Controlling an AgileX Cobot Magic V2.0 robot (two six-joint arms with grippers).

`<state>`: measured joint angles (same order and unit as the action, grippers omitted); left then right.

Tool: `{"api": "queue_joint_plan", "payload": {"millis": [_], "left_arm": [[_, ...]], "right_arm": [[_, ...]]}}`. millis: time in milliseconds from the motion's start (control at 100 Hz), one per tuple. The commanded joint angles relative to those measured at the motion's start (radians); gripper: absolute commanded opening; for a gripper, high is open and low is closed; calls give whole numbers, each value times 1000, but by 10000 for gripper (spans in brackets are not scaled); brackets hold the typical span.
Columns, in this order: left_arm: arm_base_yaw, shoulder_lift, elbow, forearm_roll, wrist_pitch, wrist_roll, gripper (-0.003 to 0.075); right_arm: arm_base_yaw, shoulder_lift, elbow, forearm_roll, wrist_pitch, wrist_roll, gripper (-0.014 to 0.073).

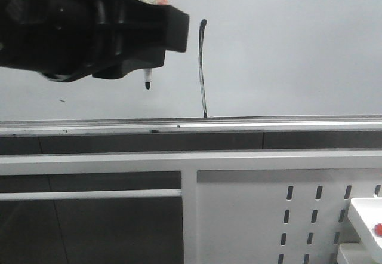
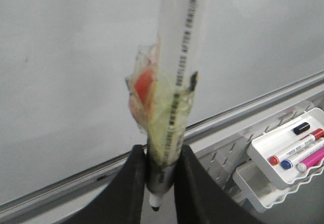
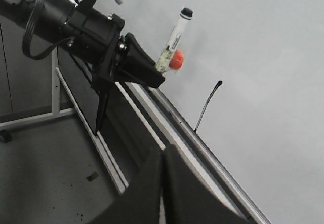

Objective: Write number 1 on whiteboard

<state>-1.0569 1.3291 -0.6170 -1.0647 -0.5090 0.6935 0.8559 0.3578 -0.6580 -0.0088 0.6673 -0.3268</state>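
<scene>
The number 1 [image 1: 202, 67] is a thin, slightly curved black stroke on the pale whiteboard [image 1: 286, 43], running from a blob at its top down to the silver rail. The stroke [image 3: 206, 105] also shows in the right wrist view. My left gripper [image 1: 149, 43] is shut on a clear marker [image 1: 147, 77] wrapped in yellowish tape with a red patch; its black tip points down, left of the stroke and off the board. In the left wrist view the marker [image 2: 174, 107] stands between the black fingers [image 2: 129, 193]. My right gripper [image 3: 163, 155] is shut on nothing, low beside the rail.
A silver rail [image 1: 268, 123] edges the board's bottom. Below it is a white perforated panel [image 1: 250, 216]. White trays [image 2: 291, 148] on that panel hold several markers. A small dark speck [image 1: 62, 101] marks the board at left.
</scene>
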Motion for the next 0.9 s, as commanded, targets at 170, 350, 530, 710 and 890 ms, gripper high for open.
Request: {"api": "queue_joint_plan", "payload": {"millis": [170,350,530,710,890], "left_arm": [[112,12,-90,28,3,-23,-19],[182,14,-108,28,103,-23,-20],[190,17,-124,26,131,-23,-20],[215,50,-160,17,236,-23,-20],[220,68,-178,-9,226,-23,-20]], "right_arm": [[-7,4,16,-14,-108,26,-48],[-7,4,18,-14,-128,42,-48],[-7,4,18,-14,-134,42,-48],[-7,4,18,-14,-134,43,-48],[-7,4,18,-1,-134,45,-48]]}}
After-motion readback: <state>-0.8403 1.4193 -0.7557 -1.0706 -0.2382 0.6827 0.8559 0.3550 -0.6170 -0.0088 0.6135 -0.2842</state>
